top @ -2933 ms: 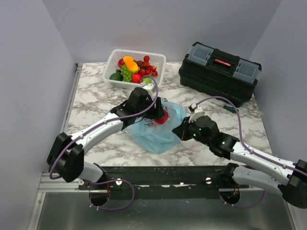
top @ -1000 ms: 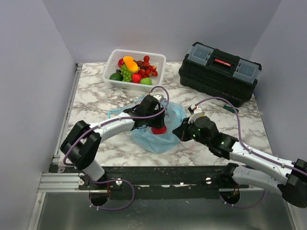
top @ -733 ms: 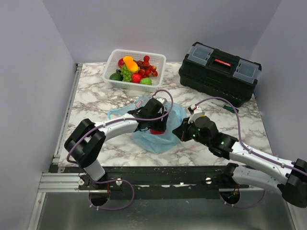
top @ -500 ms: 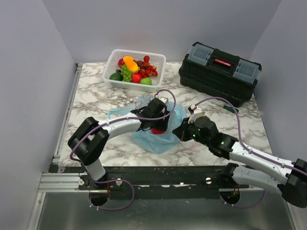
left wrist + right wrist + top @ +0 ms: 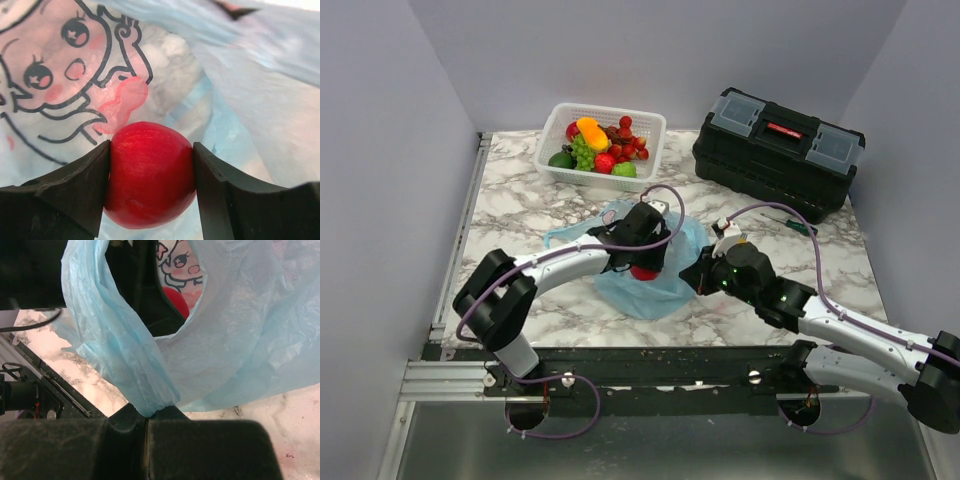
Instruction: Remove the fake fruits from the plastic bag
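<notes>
A glossy red apple (image 5: 150, 175), one of the fake fruits, sits inside the light-blue plastic bag (image 5: 260, 75) against its pink-and-white cartoon print. My left gripper (image 5: 151, 146) reaches into the bag, and both black fingers press the apple's sides. From above, the apple (image 5: 643, 272) peeks out under the left gripper (image 5: 643, 262) in the middle of the bag (image 5: 645, 292). My right gripper (image 5: 147, 415) is shut on a bunched edge of the bag (image 5: 240, 340) and holds its mouth up; through the mouth the apple (image 5: 176, 301) shows. The right gripper (image 5: 698, 272) sits at the bag's right side.
A white lattice basket (image 5: 650, 150) at the back holds several fake fruits (image 5: 598, 145). A black toolbox (image 5: 778, 145) stands at the back right, with a green-handled screwdriver (image 5: 798, 226) in front of it. Bare marble lies to the left of the bag.
The left gripper came down from above the bag into its mouth, and the apple now lies lower, mostly covered by the gripper. The right arm and its grip have not moved.
</notes>
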You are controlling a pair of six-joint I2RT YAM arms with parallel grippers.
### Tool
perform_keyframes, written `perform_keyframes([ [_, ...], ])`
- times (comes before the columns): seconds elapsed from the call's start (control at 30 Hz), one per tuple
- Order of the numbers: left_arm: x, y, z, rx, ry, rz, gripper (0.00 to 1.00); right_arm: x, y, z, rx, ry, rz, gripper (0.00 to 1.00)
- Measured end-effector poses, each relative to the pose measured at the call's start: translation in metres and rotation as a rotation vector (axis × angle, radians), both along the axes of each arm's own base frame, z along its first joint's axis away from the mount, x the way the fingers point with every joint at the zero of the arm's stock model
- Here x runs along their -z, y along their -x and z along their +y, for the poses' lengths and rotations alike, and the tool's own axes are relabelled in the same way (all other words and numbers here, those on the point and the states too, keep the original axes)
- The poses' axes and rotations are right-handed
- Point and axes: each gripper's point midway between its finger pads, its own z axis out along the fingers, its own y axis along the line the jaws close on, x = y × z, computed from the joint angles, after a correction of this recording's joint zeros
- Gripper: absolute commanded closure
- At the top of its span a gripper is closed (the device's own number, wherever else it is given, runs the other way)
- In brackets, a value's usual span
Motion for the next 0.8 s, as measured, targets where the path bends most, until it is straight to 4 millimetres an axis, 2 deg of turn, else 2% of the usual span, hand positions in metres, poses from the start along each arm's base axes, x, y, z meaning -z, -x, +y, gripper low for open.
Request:
perform_keyframes([
  [0.03,-0.005,0.001,0.001,0.001,0.004,-0.007,0.91,0.0,0.0,0.0,0.001,-0.001,0.001,0.99],
  [0.1,-0.027,0.001,0.003,-0.003,0.037,-0.044,1.0,0.0,0.0,0.0,0.001,-0.002,0.001,0.99],
  [0.33,-0.109,-0.009,0.016,-0.073,0.203,-0.182,1.0,0.0,0.0,0.0,0.001,-0.002,0.001,0.99],
  [0.53,-0.175,-0.035,0.06,-0.238,0.427,-0.283,1.0,0.0,0.0,0.0,0.001,-0.002,0.0,0.99],
  [0.6,-0.188,-0.047,0.075,-0.289,0.491,-0.296,1.0,0.001,0.0,0.0,0.001,0.0,0.002,0.99],
  [0.67,-0.198,-0.068,0.097,-0.355,0.56,-0.29,1.0,0.001,0.0,0.0,0.001,0.001,0.003,0.99],
  [0.8,-0.196,-0.098,0.124,-0.447,0.651,-0.242,1.0,0.001,0.0,-0.001,0.002,-0.002,0.0,0.99],
])
